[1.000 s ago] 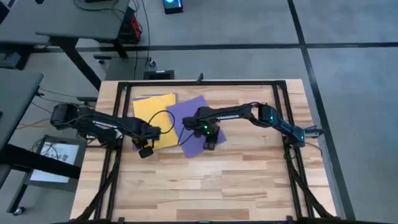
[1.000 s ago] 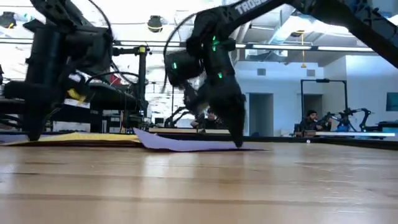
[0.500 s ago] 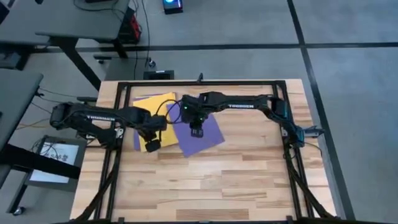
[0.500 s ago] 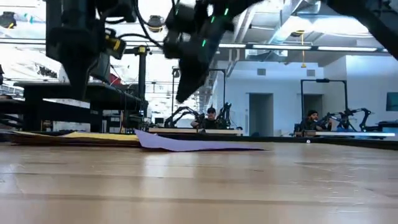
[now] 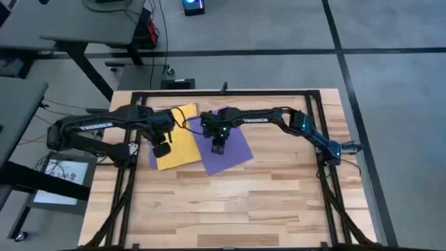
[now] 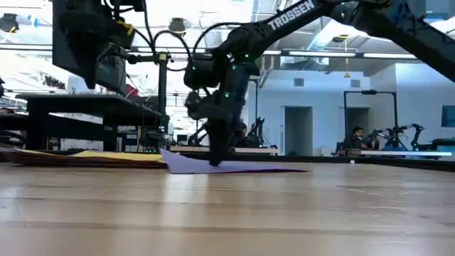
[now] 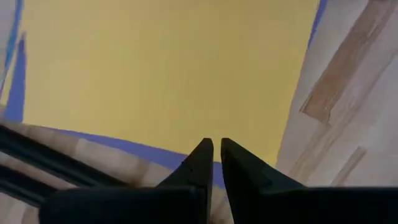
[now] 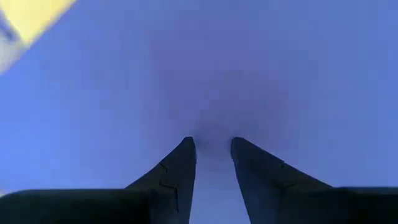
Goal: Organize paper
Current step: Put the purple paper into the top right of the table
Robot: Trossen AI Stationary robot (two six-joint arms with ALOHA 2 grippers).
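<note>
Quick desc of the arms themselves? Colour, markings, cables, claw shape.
Both arms are black, jointed links with white TROSSEN lettering on the forearm. The right arm shows small green lights near its wrist; the left arm trails loose black cable loops by its wrist. The left claw and the right claw each have two dark, tapered, pointed fingers.

The high camera looked straight down on the whole worktop (image 5: 230, 202). The low one sat at worktop level, facing the room. Each wrist camera hung close over paper; all shared the purple sheet (image 5: 226, 150).
</note>
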